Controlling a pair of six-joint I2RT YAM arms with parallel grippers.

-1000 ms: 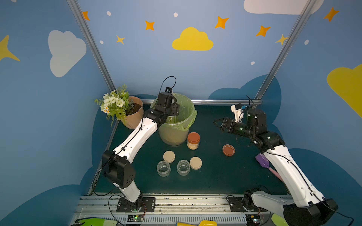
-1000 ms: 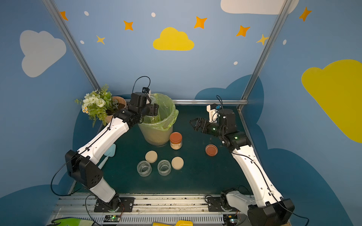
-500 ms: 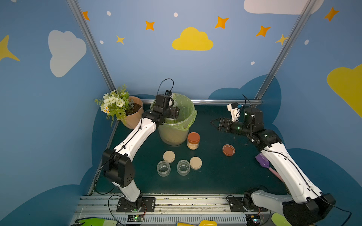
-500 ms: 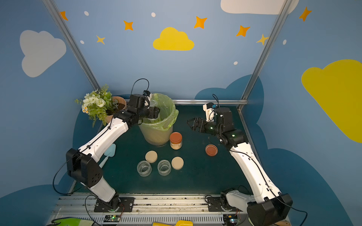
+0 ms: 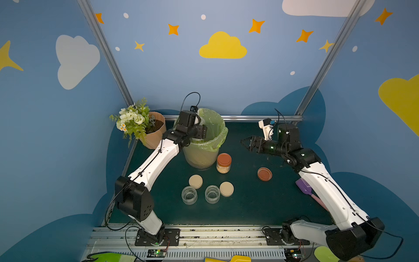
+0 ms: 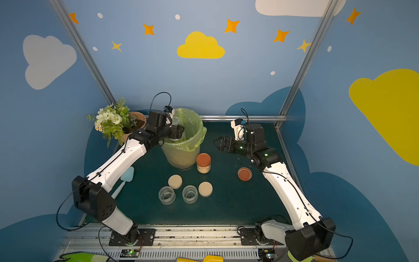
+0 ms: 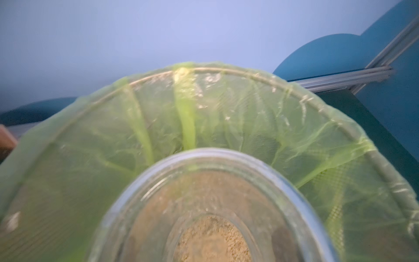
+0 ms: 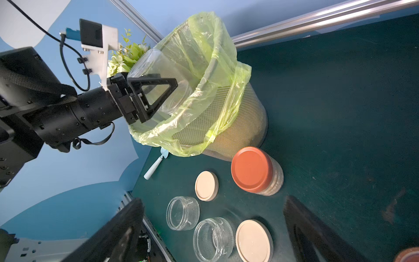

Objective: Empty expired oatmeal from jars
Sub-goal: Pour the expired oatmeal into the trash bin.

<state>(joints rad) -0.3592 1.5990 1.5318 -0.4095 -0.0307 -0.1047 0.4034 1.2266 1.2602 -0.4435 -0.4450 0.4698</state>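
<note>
clear glass jar, tilted over bin

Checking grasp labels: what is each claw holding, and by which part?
The left claw grips a clear glass jar by its side wall, tipped over the green-bagged bin. The right claw is open, holding nothing.
</note>
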